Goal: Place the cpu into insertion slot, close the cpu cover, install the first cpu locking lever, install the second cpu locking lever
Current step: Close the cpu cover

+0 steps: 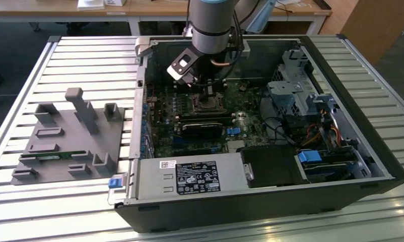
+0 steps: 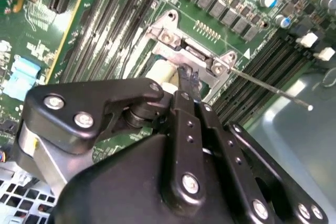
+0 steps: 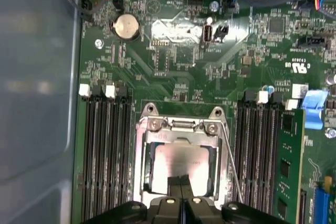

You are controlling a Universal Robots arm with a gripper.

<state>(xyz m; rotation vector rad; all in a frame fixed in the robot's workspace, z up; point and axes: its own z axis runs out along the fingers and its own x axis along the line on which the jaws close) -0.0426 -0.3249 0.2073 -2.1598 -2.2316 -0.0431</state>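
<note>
In the first wrist view the cpu (image 3: 181, 156) lies flat in its socket, its dull silver top showing through the window of the shiny cpu cover (image 3: 140, 156), which is folded down over it. My gripper (image 3: 182, 180) is shut, its two black fingers pressed together with the tips over the cpu's near edge. A thin wire locking lever (image 3: 231, 163) runs along one side of the socket. In the second wrist view the shut gripper (image 2: 186, 74) sits right by the cover's hinge bracket (image 2: 189, 55), and the lever (image 2: 273, 90) sticks out free, away from the socket. In the exterior view the gripper (image 1: 200, 86) hangs over the socket (image 1: 206, 104).
The open computer case (image 1: 363, 116) walls in the board. Around the socket are memory slots (image 3: 102, 150), a black card (image 1: 203, 127), a drive cage (image 1: 290, 91) and loose cables (image 1: 282, 126). The power supply (image 1: 188, 177) sits at the front. A grey fixture plate (image 1: 67, 136) lies at the exterior view's left.
</note>
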